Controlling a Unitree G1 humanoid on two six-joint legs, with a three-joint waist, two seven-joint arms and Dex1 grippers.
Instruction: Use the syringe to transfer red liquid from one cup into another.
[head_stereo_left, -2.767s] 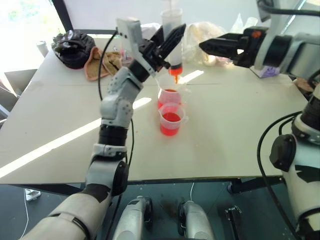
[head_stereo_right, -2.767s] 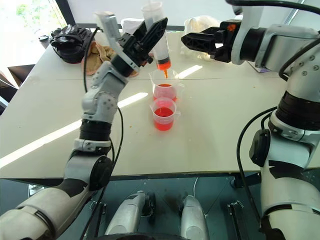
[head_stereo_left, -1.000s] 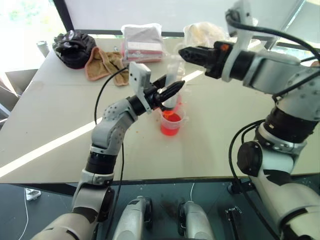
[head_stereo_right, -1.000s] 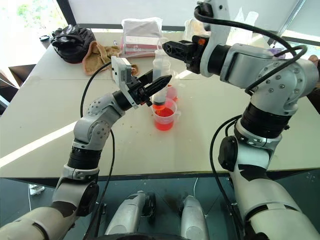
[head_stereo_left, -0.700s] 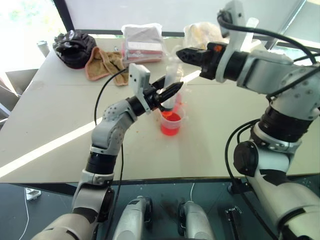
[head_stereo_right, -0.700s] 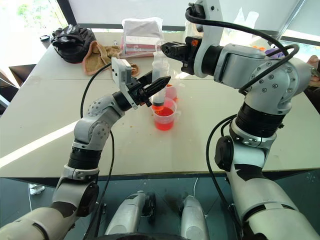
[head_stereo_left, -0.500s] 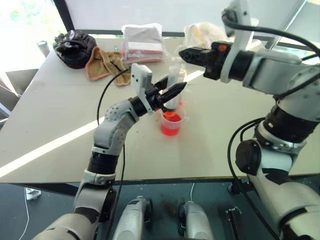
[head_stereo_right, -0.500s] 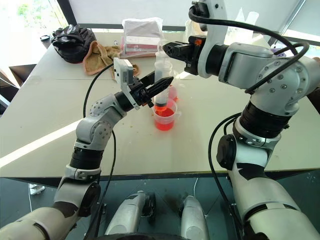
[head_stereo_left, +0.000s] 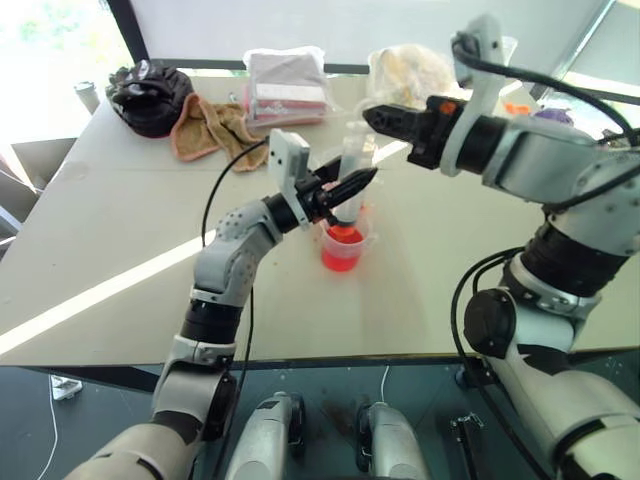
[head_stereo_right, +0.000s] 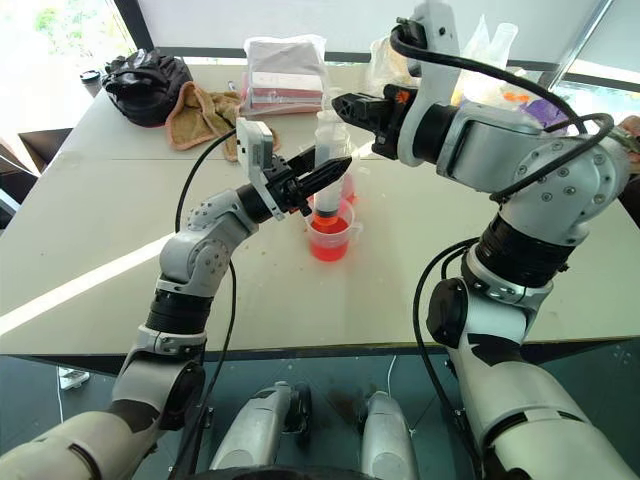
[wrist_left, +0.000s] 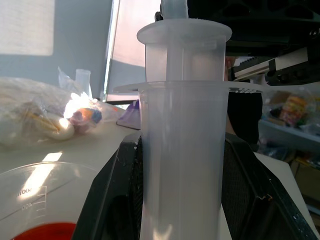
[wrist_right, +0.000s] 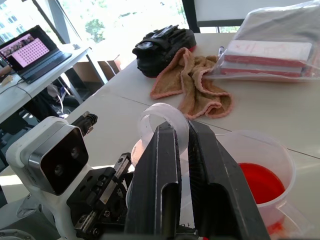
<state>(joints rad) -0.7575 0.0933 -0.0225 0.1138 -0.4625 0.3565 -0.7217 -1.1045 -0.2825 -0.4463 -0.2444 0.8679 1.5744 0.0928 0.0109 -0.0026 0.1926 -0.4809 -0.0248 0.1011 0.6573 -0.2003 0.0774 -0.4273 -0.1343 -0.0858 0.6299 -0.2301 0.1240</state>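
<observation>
The clear syringe (head_stereo_right: 328, 150) stands upright with its lower end in the mouth of the near cup (head_stereo_right: 328, 240), which holds red liquid (head_stereo_right: 327, 246). My left gripper (head_stereo_right: 335, 172) is shut on the syringe barrel (wrist_left: 182, 165) from the left. Reaching in from the right, my right gripper (head_stereo_right: 345, 107) is shut on the plunger's top disc (wrist_right: 161, 119). Just behind stands a second cup (head_stereo_right: 347, 188), partly hidden, with red liquid (wrist_right: 260, 181) in it. The barrel looks clear in the left wrist view.
At the table's back lie a black bag (head_stereo_left: 148, 92), a tan cloth (head_stereo_left: 208, 125), a wrapped stack of pink and white packs (head_stereo_left: 286, 86) and plastic bags (head_stereo_left: 415, 68). A laptop (wrist_right: 34, 52) sits on a side desk. Bare tabletop (head_stereo_left: 100, 230) lies to the left.
The syringe has come down from above the far cup into the near cup. My right gripper has swung in from the right and closed on the plunger top. Little motion over the last second.
</observation>
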